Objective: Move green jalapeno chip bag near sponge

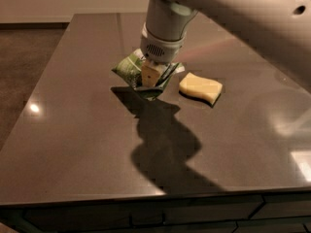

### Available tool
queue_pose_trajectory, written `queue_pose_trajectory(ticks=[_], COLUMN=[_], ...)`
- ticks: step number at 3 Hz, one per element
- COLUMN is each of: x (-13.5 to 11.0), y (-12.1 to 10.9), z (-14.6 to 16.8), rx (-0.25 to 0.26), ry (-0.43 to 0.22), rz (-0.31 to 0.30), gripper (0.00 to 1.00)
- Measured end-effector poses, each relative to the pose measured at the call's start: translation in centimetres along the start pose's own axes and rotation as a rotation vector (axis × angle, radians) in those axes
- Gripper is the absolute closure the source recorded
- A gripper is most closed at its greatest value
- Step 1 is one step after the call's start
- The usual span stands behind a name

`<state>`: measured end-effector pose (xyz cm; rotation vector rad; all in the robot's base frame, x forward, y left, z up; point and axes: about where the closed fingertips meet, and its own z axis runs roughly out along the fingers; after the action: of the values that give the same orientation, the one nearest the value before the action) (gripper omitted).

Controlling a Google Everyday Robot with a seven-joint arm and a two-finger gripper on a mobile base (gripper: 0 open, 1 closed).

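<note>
Upper middle of the frame, left of centre: the bag hangs crumpled under the gripper, which comes down from above with its fingers clamped on the bag's middle. The bag looks just clear of the table, judging by the shadow spreading below it. The sponge lies just right of the bag, close but apart, its long axis running left to right. Any remaining travel is a short rightward shift before lowering.
</note>
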<state>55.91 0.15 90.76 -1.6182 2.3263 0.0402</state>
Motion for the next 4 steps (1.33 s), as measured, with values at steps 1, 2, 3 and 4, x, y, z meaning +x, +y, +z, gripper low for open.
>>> queue_pose_trajectory(ticks=[1,2,3,4], x=[1.4,3.4,5.1,5.1], y=[-2.5,-4.6,-5.9,-6.0], z=[0.5,1.1,1.5,1.6], rx=[-0.003,-0.009,-0.009,-0.007], ry=[0.046,0.082,0.105,0.103], rz=[0.045,0.101,0.14,0.141], gripper=[0.59,0.36,0.13,0.0])
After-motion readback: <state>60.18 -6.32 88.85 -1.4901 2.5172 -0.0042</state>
